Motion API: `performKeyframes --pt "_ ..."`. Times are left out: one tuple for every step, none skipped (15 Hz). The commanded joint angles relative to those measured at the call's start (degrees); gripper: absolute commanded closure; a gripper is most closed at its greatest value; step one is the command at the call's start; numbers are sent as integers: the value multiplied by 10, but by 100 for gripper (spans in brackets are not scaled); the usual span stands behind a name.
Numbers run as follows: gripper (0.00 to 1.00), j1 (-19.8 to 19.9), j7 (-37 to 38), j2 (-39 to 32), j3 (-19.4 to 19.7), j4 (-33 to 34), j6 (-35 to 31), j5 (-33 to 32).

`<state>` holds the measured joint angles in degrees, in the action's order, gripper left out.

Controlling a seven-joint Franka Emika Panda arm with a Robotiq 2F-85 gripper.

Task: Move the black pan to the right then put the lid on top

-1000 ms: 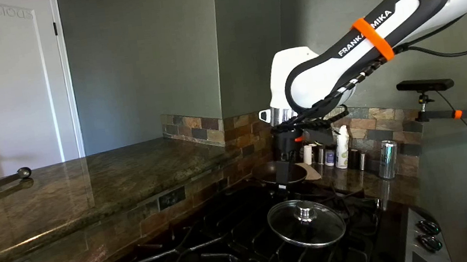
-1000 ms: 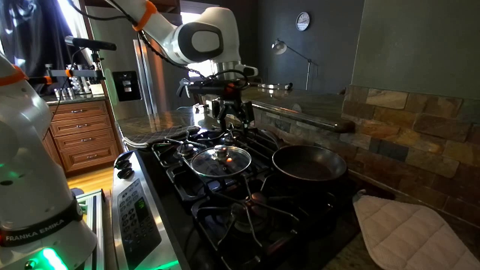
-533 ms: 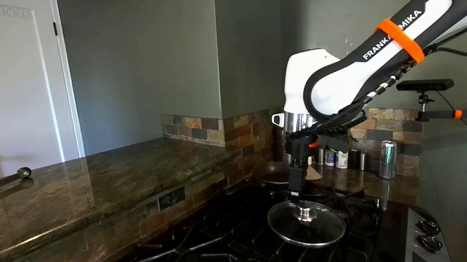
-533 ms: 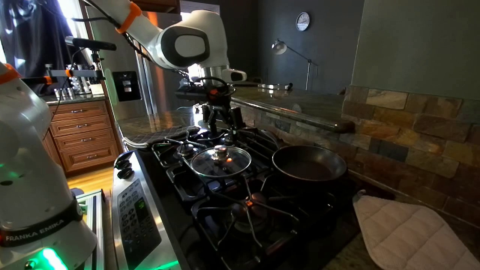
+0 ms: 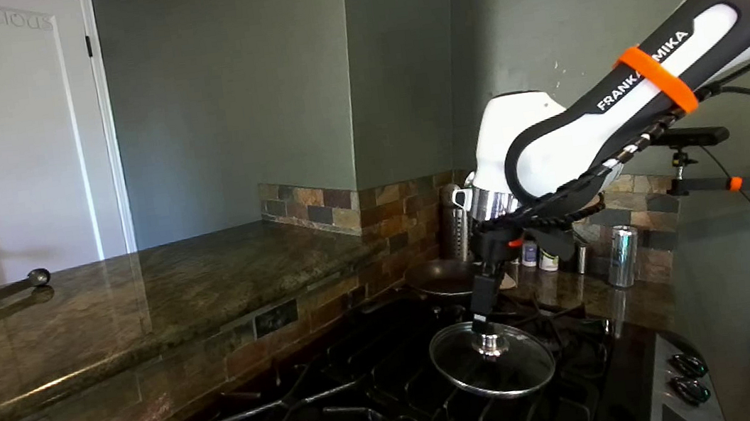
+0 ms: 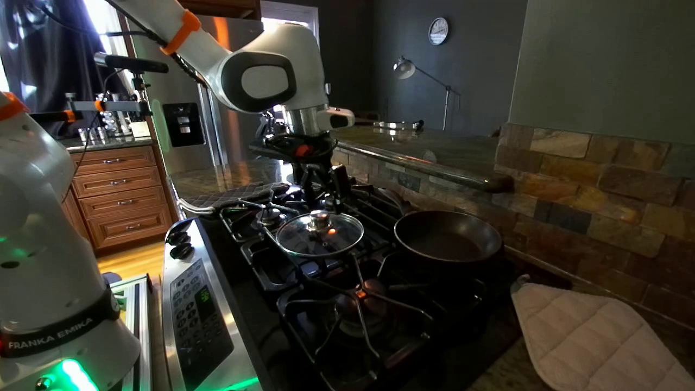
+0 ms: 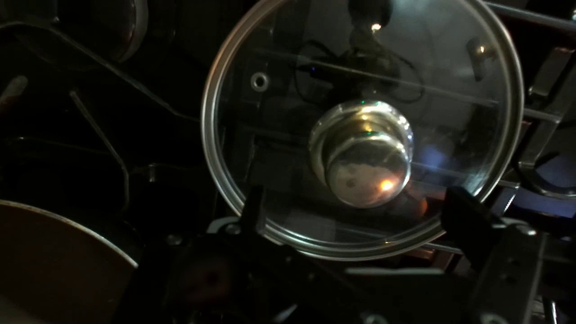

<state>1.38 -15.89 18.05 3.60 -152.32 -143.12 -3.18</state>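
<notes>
Swings the Robotiq gripper (image 7: 355, 193) down and in, now nearer the glass lid (image 6: 320, 239), around mid-frame in an exterior view! Keeps fingers (image 7: 468, 220) wide apart, gripping nothing, near the metal knob (image 7: 365, 164). Leaves the black frying pan (image 6: 448, 237) right of centre there, presumably placed; looks set for a lid grab.

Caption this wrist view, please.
Open black end effector near a round clear glass lid with silver metal knob; dark round metal pan cropped, lower left.
</notes>
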Motion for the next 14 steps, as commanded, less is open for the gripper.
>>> performKeyframes --pt "0 -21 -31 0 23 -11 -6 44" --pt "0 -21 -32 -2 24 -9 -4 48" --pt "0 -23 -38 -4 27 -8 -3 54" --pt "0 -22 -37 -7 26 -7 -3 54" --pt "0 -27 -51 -9 30 -4 0 62" --pt "0 -28 -52 -13 30 -2 7 64" --pt "0 -28 -52 -14 29 -1 9 63" --pt "0 -26 -51 -14 28 -2 13 61" --pt "0 -23 -44 -15 26 -1 16 54" --pt "0 -22 -44 -17 25 -1 19 54" --pt "0 -20 -39 -19 23 0 23 49" --pt "0 -19 -38 -22 22 1 25 47" --pt "0 -18 -35 -24 21 2 27 44" --pt "0 -16 -33 -27 21 3 27 42"
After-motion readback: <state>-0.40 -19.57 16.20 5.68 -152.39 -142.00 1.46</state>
